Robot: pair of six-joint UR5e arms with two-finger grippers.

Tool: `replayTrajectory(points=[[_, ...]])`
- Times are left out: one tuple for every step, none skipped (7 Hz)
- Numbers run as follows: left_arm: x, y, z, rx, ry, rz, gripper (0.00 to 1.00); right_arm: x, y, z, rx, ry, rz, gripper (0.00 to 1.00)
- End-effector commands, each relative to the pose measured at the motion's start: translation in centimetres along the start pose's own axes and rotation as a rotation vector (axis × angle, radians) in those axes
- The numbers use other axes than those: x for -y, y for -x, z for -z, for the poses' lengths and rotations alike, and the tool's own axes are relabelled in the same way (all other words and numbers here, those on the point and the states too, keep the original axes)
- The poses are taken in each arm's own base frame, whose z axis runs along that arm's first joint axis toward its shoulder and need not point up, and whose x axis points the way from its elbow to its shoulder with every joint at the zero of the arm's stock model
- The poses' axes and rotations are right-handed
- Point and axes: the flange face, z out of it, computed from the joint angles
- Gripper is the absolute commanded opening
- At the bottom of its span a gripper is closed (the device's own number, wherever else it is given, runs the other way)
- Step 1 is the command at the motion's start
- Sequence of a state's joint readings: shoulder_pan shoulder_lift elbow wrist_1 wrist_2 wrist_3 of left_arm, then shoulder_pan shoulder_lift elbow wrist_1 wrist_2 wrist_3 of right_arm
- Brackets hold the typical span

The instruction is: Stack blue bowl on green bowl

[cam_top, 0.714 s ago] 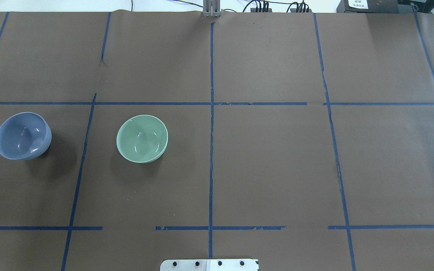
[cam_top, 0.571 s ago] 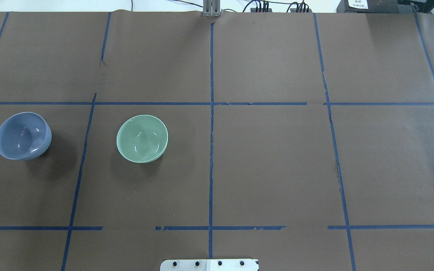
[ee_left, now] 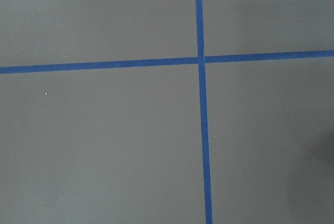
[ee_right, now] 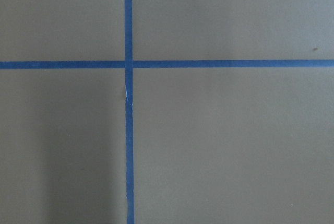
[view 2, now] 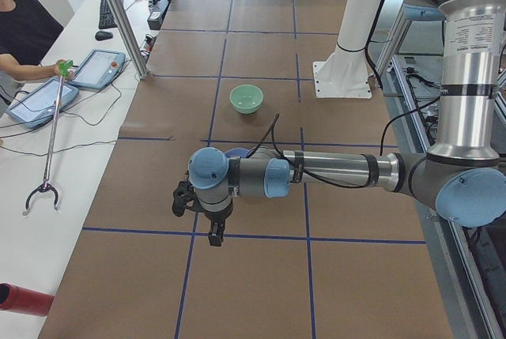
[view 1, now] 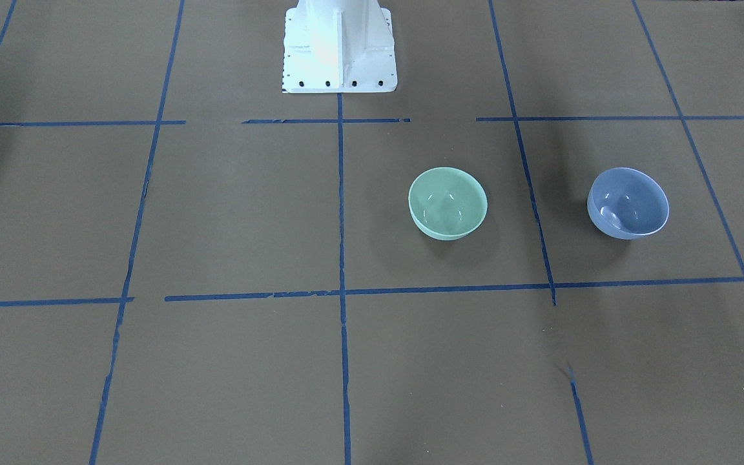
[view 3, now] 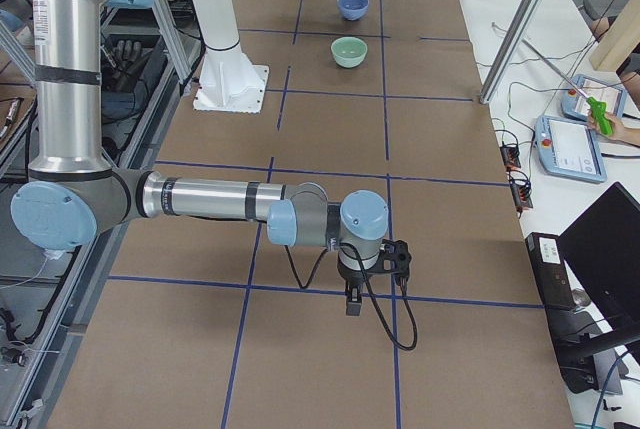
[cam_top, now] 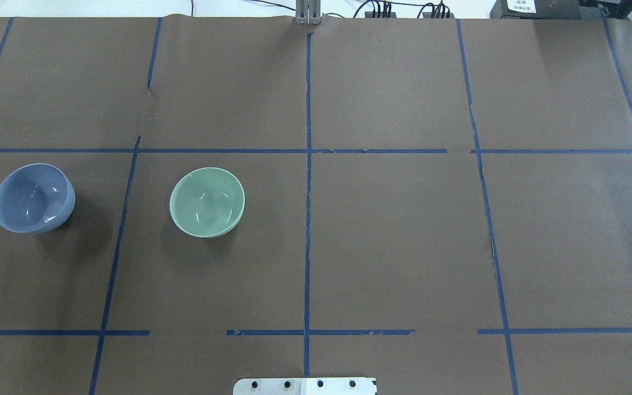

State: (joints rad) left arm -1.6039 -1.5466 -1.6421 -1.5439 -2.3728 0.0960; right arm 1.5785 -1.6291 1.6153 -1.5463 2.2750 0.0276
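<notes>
The blue bowl [cam_top: 33, 198] stands upright on the brown table at the far left of the overhead view; it also shows in the front view [view 1: 628, 203]. The green bowl [cam_top: 207, 202] stands upright to its right, apart from it, and shows in the front view [view 1: 447, 203]. Both are empty. My left gripper [view 2: 214, 232] shows only in the exterior left view, pointing down over the table in front of the blue bowl. My right gripper [view 3: 352, 304] shows only in the exterior right view, far from both bowls. I cannot tell if either is open. The wrist views show only paper and tape.
The white robot pedestal [view 1: 338, 48] stands at the table's middle on the robot's side. Blue tape lines [cam_top: 308, 181] grid the brown paper. An operator with tablets [view 2: 99, 69] and a grabber stick [view 2: 49, 145] is at a side bench.
</notes>
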Motion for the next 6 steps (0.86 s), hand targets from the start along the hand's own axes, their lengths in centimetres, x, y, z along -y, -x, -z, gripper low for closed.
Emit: replayTrajectory(points=[[1.8, -1.8, 1.5, -0.002, -0.052, -0.05, 1.0, 0.0, 0.0, 0.0, 0.001, 0.0, 0.0, 1.0], [1.9, -2.1, 1.4, -0.004, -0.053, -0.059, 1.0, 0.0, 0.0, 0.0, 0.0, 0.0, 0.0, 1.0], [2.3, -3.6, -0.1, -0.009, -0.025, -0.091, 1.0, 0.0, 0.0, 0.0, 0.0, 0.0, 0.0, 1.0], [2.8, -6.5, -0.3, -0.009, -0.021, -0.096, 1.0, 0.0, 0.0, 0.0, 0.0, 0.001, -0.001, 1.0], [3.2, -11.4, -1.3, -0.02, -0.017, -0.065, 1.0, 0.0, 0.0, 0.0, 0.0, 0.0, 0.0, 1.0], [3.5, -15.4, -3.1, -0.014, -0.027, 0.011, 1.0, 0.0, 0.0, 0.0, 0.0, 0.0, 0.0, 1.0]])
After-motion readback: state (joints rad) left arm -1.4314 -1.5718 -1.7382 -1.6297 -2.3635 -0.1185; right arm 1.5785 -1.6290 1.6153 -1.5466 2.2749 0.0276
